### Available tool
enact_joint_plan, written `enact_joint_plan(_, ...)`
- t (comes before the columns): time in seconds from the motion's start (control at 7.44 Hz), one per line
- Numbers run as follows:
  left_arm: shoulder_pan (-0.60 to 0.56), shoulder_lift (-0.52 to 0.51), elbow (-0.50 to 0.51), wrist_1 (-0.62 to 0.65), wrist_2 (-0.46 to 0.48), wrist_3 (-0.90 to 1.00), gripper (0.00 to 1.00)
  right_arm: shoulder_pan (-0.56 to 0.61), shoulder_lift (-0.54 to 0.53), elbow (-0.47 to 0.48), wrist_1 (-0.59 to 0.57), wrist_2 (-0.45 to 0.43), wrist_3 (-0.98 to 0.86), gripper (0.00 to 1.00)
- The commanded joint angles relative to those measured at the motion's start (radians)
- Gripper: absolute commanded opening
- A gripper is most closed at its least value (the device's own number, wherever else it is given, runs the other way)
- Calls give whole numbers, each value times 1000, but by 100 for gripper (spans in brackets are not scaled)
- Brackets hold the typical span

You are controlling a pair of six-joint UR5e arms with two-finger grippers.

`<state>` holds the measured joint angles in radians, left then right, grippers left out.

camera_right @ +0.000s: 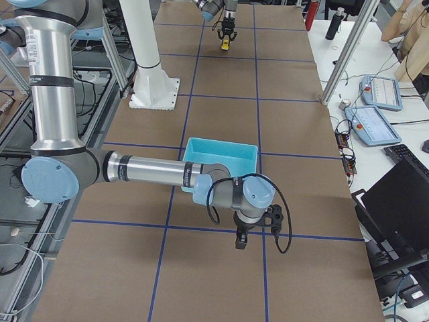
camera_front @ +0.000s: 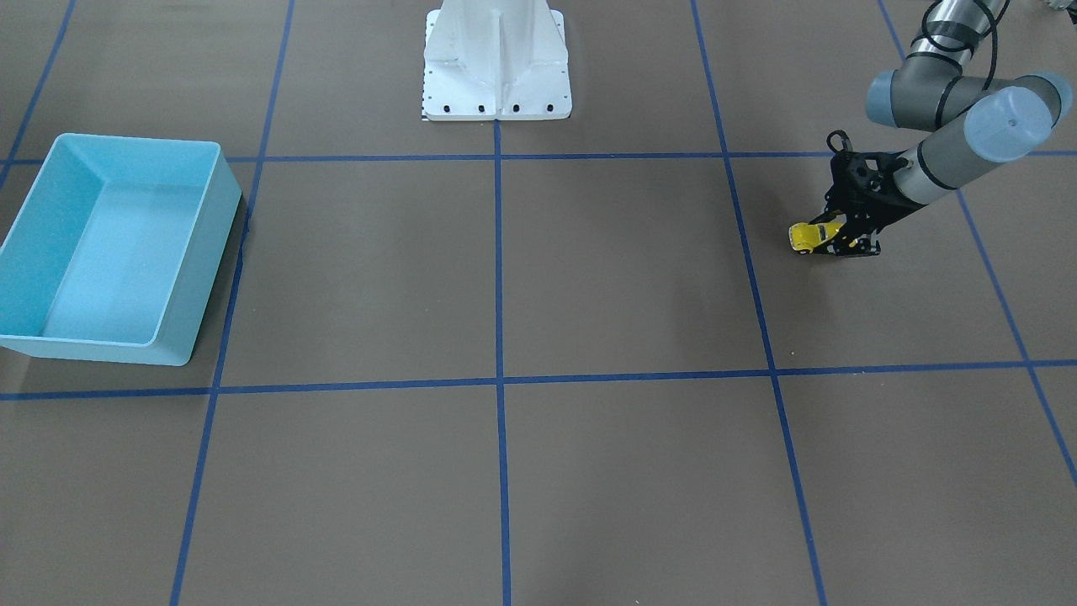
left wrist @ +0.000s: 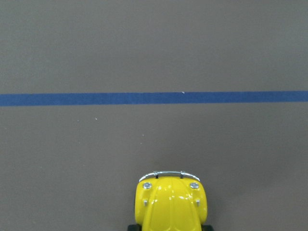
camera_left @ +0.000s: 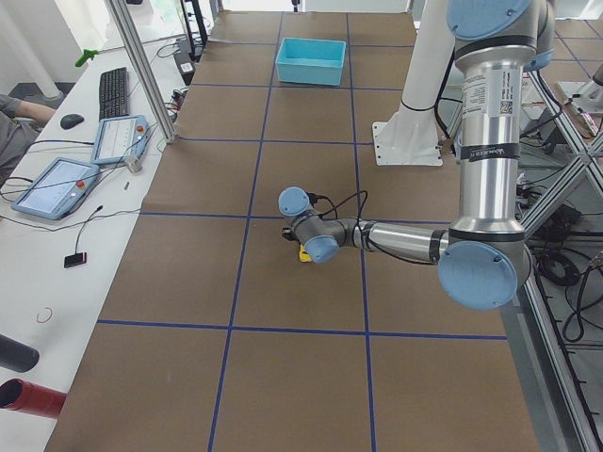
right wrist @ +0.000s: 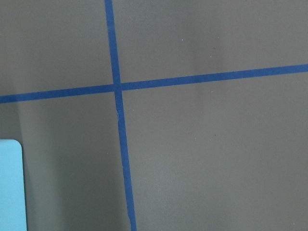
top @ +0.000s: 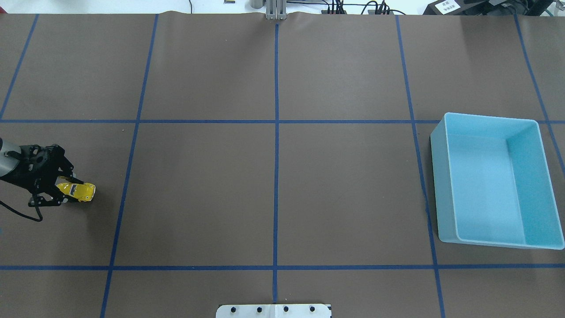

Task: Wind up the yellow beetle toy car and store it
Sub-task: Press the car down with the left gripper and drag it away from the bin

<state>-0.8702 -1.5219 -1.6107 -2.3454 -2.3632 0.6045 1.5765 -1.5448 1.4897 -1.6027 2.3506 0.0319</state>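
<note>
the yellow beetle toy car [camera_front: 810, 236], tiny, rounded and bright yellow with dark windows, is at the far left end of the table as your robot counts sides. its rear is clamped between the fingers of the black two-finger left gripper [camera_front: 850, 244], and its nose sticks out toward the table's middle. you cannot tell whether its wheels touch the mat. in the left wrist view you see only its yellow bonnet and chrome bumper [left wrist: 169, 173], pointing at a blue tape line [left wrist: 154, 98]. under it lies the brown table mat [top: 198, 190], marked into squares by that tape. the light blue rectangular plastic bin [top: 435, 185] stands well apart, at the opposite end of the table. the right gripper [camera_right: 241, 241] hangs over the mat just beside the bin, and shows in the right side view only, so you cannot tell how its fingers stand.
</note>
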Motion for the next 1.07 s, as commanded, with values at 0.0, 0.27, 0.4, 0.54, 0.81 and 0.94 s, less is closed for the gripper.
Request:
enact_joint_plan(0.0,-18,12,5,-2,-8,8,0,-4,2,4,1,-1,0,100)
enact_joint_plan(0.27,-33,16,33,-20,-8,30,0,-7,2,0,1,-1,-1,100)
enact_joint_plan(0.4,-51,14,52,-29,-34,35,0,-7,2,3,1,-1,0,100)
enact_joint_plan(0.54,-68,16,57,-29,-47,35,0,-7,2,3,1,-1,0,100)
enact_joint_plan(0.81,-98,16,95,-40,-62,88,0,-9,2,6,1,-1,0,100)
enact_joint_plan(0.94,-104,16,112,-41,-73,102,0,-9,2,6,1,-1,0,100)
